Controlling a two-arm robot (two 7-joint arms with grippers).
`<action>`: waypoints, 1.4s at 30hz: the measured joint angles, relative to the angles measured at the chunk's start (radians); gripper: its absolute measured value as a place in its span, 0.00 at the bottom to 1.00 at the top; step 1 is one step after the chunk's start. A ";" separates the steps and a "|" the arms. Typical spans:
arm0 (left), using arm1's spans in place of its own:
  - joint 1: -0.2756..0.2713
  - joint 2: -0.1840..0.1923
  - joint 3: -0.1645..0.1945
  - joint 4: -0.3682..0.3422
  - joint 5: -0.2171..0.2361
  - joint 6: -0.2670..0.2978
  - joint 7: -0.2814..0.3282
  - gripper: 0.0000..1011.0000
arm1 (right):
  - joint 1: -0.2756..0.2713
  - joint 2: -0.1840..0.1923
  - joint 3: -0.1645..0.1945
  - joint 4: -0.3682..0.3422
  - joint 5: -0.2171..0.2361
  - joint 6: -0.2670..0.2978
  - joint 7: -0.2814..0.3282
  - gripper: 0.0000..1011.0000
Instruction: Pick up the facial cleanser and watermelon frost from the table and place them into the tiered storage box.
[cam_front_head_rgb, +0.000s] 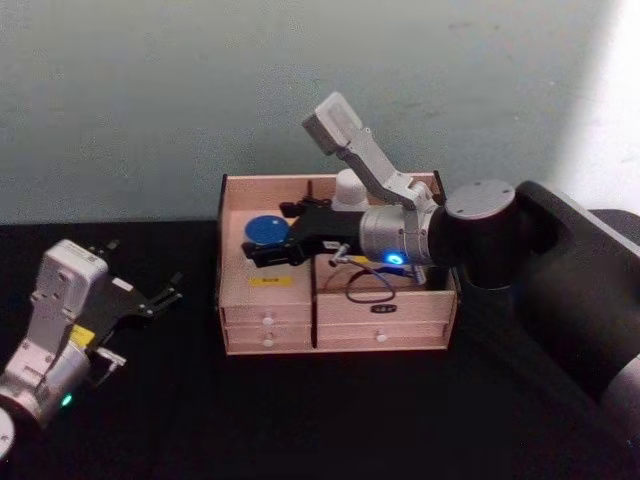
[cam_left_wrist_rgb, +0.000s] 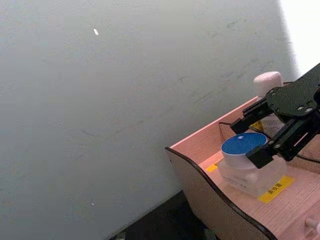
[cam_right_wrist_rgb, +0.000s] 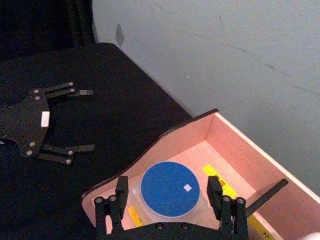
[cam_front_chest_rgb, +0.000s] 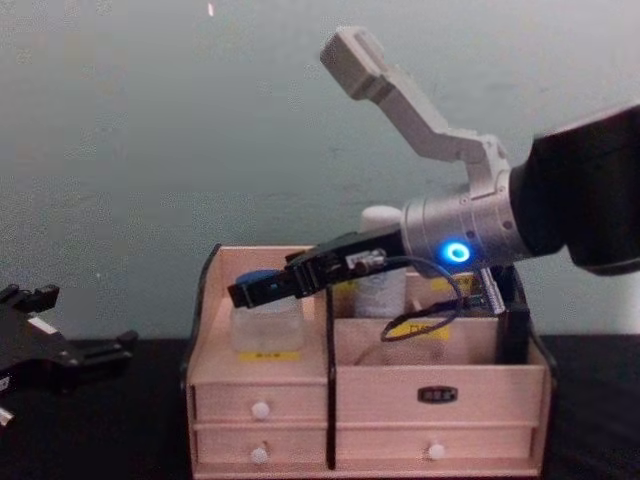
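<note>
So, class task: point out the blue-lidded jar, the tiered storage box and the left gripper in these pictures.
blue-lidded jar (cam_right_wrist_rgb: 169, 188), right wrist view, centre of its blue lid.
tiered storage box (cam_front_head_rgb: 270, 300), head view, front wall above the left drawers.
left gripper (cam_right_wrist_rgb: 84, 120), right wrist view, midway between its open fingertips.

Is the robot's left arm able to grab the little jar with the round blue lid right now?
Probably not. The left gripper is held open above the black table, apart from the pale wooden stepped box, while the right gripper straddles the clear jar with the round blue lid.
</note>
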 joint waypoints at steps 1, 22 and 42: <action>0.000 0.000 0.000 0.000 0.000 0.000 0.000 0.99 | 0.000 0.000 0.000 0.000 0.000 0.000 0.000 0.99; 0.000 0.000 0.000 0.000 0.000 0.000 0.000 0.99 | -0.013 0.015 0.020 -0.052 0.004 0.000 0.010 0.99; 0.000 0.000 0.000 0.000 0.000 0.000 0.000 0.99 | -0.157 0.183 0.076 -0.352 0.084 0.030 0.015 0.99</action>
